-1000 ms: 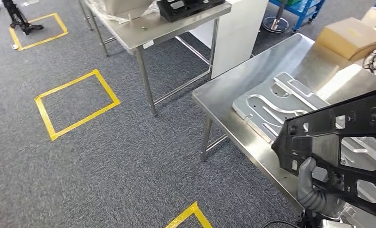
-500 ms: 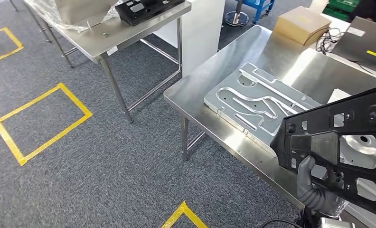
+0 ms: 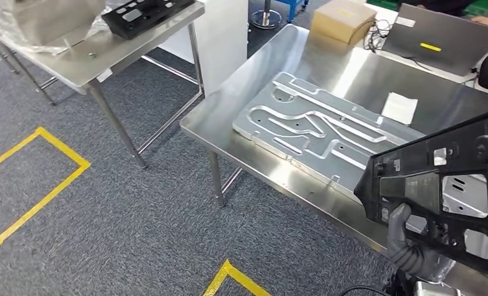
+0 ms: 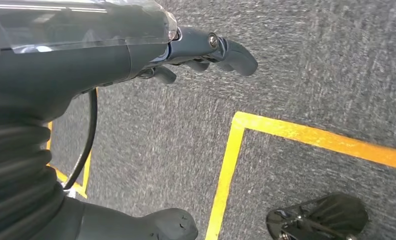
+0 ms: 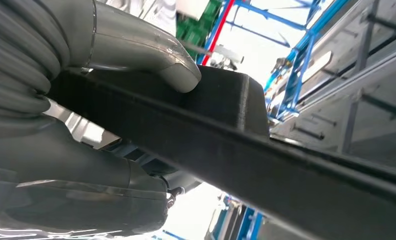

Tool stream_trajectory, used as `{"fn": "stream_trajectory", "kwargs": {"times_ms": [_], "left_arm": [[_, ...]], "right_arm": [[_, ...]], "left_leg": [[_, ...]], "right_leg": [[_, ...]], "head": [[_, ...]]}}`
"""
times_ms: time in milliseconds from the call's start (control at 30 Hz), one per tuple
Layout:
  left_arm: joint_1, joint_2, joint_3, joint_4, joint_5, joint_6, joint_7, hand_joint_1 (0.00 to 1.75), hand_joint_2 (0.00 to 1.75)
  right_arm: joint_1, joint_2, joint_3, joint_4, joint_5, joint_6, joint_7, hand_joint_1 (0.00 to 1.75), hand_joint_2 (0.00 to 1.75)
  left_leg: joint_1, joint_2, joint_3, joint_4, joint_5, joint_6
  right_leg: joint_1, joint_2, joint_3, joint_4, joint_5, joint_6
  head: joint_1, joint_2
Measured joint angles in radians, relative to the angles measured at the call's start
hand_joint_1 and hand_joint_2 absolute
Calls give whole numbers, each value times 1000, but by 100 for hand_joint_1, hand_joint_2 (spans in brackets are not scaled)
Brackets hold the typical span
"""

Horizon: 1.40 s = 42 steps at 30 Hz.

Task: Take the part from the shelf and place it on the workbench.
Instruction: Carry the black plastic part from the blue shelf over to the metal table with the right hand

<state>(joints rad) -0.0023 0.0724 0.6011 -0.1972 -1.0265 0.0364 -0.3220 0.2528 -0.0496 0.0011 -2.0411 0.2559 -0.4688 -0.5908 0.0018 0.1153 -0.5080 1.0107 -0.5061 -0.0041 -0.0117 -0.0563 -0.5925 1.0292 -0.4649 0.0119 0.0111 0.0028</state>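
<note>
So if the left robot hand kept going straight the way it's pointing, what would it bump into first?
Probably the grey carpet. The left robot hand hangs open, holding nothing, fingers aimed along and down at the floor near the yellow tape line. Nothing else shows in its path, though depth is hard to judge.

Steel workbench (image 3: 328,58) under grooved plate (image 3: 318,129)

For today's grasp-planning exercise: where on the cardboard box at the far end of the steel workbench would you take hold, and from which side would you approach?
Grip the cardboard box across its two long side walls, coming down from above. It lies flat with its top face open to the camera, so likely nothing blocks a descent. Cables and a laptop crowd one side, so avoid a sideways approach there.
</note>
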Motion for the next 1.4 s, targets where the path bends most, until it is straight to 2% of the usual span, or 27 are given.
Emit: {"fn": "stream_trajectory", "kwargs": {"times_ms": [33,100,167,200,233,267,300,367,433,467,533,600,667,733,767,800,833,900,967,1033,1100,1167,1233,1267,1300,1333,1400], "left_arm": [[-2,0,0,0,-1,-1,0,0,175],[-3,-1,0,0,-2,-2,0,0,175],[-1,-1,1,0,-4,-4,0,0,175],[1,-1,1,0,-5,-5,-1,0,175],[3,-1,2,0,-7,-7,-1,0,175],[4,-1,2,0,-8,-8,-2,0,175],[4,-1,2,0,-10,-9,-3,0,175],[4,-1,2,0,-11,-10,-4,0,175],[4,-1,4,0,-11,-10,-5,0,175],[3,-1,4,0,-12,-11,-5,0,175],[0,-2,5,0,-12,-11,-5,0,175],[-2,-2,5,0,-13,-11,-5,0,175],[1,-3,6,0,-13,-11,-6,0,175],[5,-3,6,0,-14,-12,-6,0,175],[6,-3,6,0,-14,-12,-6,0,175],[5,-3,7,0,-14,-12,-7,0,175],[4,-3,7,0,-14,-12,-7,0,175],[1,-8,7,0,-18,-6,-7,0,175],[-7,-40,6,0,-35,36,12,0,175],[-28,-103,1,-1,-55,102,46,0,175],[-51,-161,-3,-1,-62,134,61,0,175],[-59,-199,-4,0,-62,134,58,0,175],[-61,-218,-4,0,-57,130,50,0,175],[-62,-221,-4,0,-56,130,48,0,175],[-64,-223,-4,0,-55,129,47,0,175],[-65,-224,-4,0,-55,129,47,0,175],[-63,-225,-4,0,-55,129,47,0,175]], "right_arm": [[1,0,0,0,2,-2,0,175,175],[-1,0,0,0,5,-5,0,175,175],[-3,0,1,0,8,-7,1,175,175],[-3,0,1,0,9,-8,1,175,175],[-3,0,1,0,11,-8,2,175,175],[-3,0,1,0,12,-8,4,175,175],[-2,0,1,0,13,-8,6,175,175],[-3,0,1,1,16,-8,8,175,175],[-3,0,1,1,17,-8,9,175,175],[-2,0,1,1,18,-8,10,175,175],[1,0,1,0,18,-9,10,175,175],[2,-1,2,0,18,-9,10,175,175],[0,-2,2,0,19,-9,11,175,175],[0,-2,3,2,19,-9,12,175,175],[1,-2,3,3,19,-9,12,175,175],[2,-2,3,4,19,-9,13,175,175],[2,-2,3,4,19,-9,13,175,175],[1,-2,3,4,23,-9,16,175,175],[1,1,5,3,45,-10,26,175,175],[0,9,10,2,80,-10,43,175,175],[-6,19,22,2,102,-10,53,175,175],[-15,27,34,4,109,-10,57,175,175],[-19,32,39,6,110,-11,61,175,175],[-20,34,41,8,110,-11,62,175,175],[-20,35,42,9,110,-11,64,175,175],[-20,36,43,11,110,-11,64,175,175],[-21,37,45,11,110,-11,64,175,175]], "left_leg": [[2,-4,2,3,-5,-6],[7,-46,-16,52,-44,-14],[10,-95,-71,177,-113,-19],[10,-103,-101,241,-139,-20],[10,-106,-120,281,-147,-21],[10,-108,-122,283,-133,-21],[11,-111,-106,245,-102,-20],[14,-146,-47,110,-32,-14],[14,-178,-15,27,-6,-8],[12,-180,-13,20,-8,-4],[13,-158,-12,14,1,8],[16,-134,-11,5,11,24],[15,-110,-16,2,16,32],[13,-83,-21,3,17,33],[12,-70,-21,3,16,33],[11,-59,-21,3,15,32],[11,-47,-19,3,14,29],[7,-29,-13,5,9,22],[1,-14,-9,6,5,13],[-3,-4,-7,3,3,5],[-2,-37,-15,30,-21,-3],[3,-86,-58,137,-85,-8],[5,-103,-116,265,-138,-10],[6,-105,-128,291,-138,-10],[6,-107,-122,277,-116,-9],[8,-113,-100,226,-78,-8],[11,-149,-45,92,-13,-2]], "right_leg": [[-2,11,-1,-3,2,-6],[-8,31,-1,-9,8,-20],[-8,52,-3,-10,11,-29],[-7,63,-5,-9,12,-31],[-7,77,-6,-7,12,-32],[-6,90,-7,-5,13,-31],[-6,104,-7,-3,13,-31],[-6,129,-8,3,13,-26],[-5,151,-14,8,16,-14],[-4,161,-18,8,20,-6],[-7,170,-24,6,25,8],[-5,128,-42,41,-1,16],[-3,77,-91,150,-67,21],[-5,64,-139,261,-113,26],[-5,61,-142,274,-111,27],[-4,57,-124,248,-90,26],[-4,48,-87,187,-58,23],[4,4,-12,52,-14,12],[12,-17,13,-3,-7,-1],[9,2,10,-7,-2,-10],[1,19,11,-15,5,-22],[-1,40,10,-19,10,-33],[1,67,7,-17,11,-37],[1,81,6,-14,12,-36],[1,95,5,-11,11,-35],[1,110,6,-8,10,-34],[0,135,3,0,8,-27]], "head": [[-1,0],[-4,0],[-7,0],[-7,0],[-7,0],[-7,0],[-7,0],[-7,0],[-7,0],[-7,0],[-7,0],[-1,0],[6,0],[7,0],[7,0],[7,0],[7,0],[6,0],[4,0],[2,0],[1,0],[-1,0],[-1,0],[-1,0],[-2,0],[-2,0],[-2,0]]}}
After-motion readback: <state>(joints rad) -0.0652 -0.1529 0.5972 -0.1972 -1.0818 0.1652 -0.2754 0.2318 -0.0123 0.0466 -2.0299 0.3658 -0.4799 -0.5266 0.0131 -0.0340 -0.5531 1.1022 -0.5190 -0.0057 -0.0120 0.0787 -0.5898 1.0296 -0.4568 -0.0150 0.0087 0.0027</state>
